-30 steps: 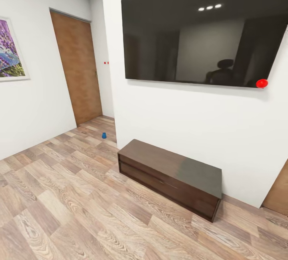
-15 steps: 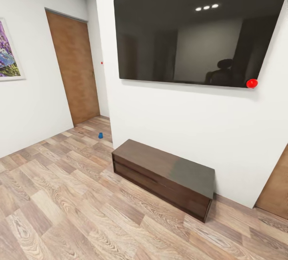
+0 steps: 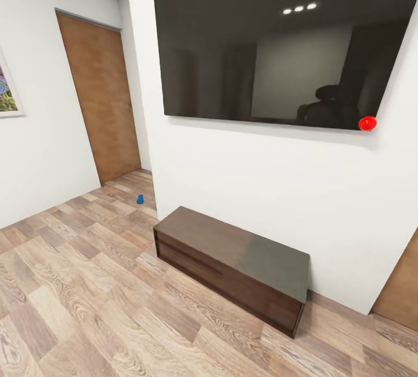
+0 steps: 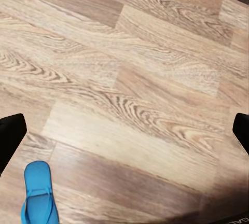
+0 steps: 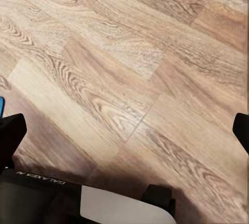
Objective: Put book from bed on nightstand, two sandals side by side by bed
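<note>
Left tool (image 4: 124, 130) gapes wide, empty — a blue sandal (image 4: 38, 193) lies on the floor beside one finger.

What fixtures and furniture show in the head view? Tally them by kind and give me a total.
Wooden doors: 2
Wall television: 1
Dark bench unit: 1
Framed picture: 1
Total: 5

The floor (image 3: 87, 284) is wood planks with strong grain, the long bench unit (image 3: 232, 266) is dark glossy wood, the screen (image 3: 273, 46) is glossy black, and the sandal (image 4: 37, 195) looks smooth blue plastic.
</note>
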